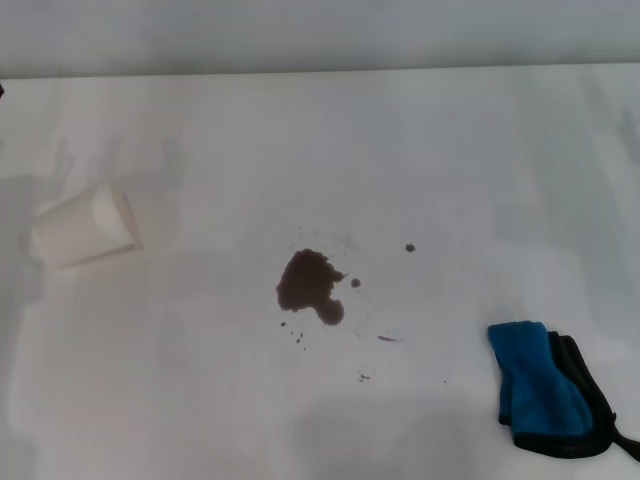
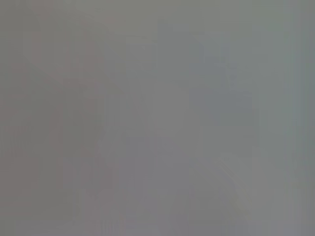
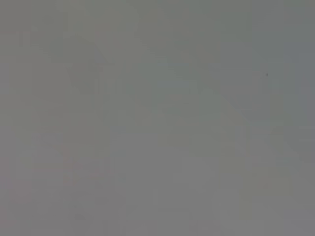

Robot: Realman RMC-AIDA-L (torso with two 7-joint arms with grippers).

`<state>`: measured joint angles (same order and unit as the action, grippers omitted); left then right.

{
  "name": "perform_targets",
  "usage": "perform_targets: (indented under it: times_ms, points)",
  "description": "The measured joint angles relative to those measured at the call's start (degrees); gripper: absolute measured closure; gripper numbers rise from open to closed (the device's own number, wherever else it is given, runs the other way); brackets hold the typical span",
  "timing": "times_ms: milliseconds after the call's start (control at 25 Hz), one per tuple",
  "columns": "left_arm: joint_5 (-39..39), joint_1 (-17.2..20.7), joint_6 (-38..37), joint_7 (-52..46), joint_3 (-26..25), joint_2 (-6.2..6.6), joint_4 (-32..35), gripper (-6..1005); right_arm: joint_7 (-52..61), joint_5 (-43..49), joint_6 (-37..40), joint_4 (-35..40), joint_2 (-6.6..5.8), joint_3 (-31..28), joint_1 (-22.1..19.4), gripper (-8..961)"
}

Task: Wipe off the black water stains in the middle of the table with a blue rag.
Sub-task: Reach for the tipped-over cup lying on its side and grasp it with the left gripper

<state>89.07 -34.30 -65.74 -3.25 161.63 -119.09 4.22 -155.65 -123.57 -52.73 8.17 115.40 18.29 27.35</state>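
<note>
The black water stains [image 1: 309,286] lie as a dark brown-black blotch in the middle of the white table [image 1: 330,150], with several tiny specks around them. The blue rag [image 1: 545,390], bright blue with black edging and a thin black loop, lies crumpled at the table's front right. Neither gripper shows in the head view. Both wrist views show only plain grey, with no object and no fingers.
A white paper cup [image 1: 85,230] lies on its side at the left of the table. The table's far edge meets a pale wall at the top of the head view.
</note>
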Motion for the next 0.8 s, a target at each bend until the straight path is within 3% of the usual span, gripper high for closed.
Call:
perform_targets:
  times_ms: [560,800]
  points:
    - [-0.04,0.38,0.0,-0.11,0.26,0.01,0.0,123,0.0,0.09,-0.03,0.0,0.0,-0.03,-0.07,78]
    - [-4.51,-0.38,-0.01,-6.21,0.62,1.06,-0.58,124,0.0,0.08,-0.27,0.17,-0.11,-0.28,-0.59,79]
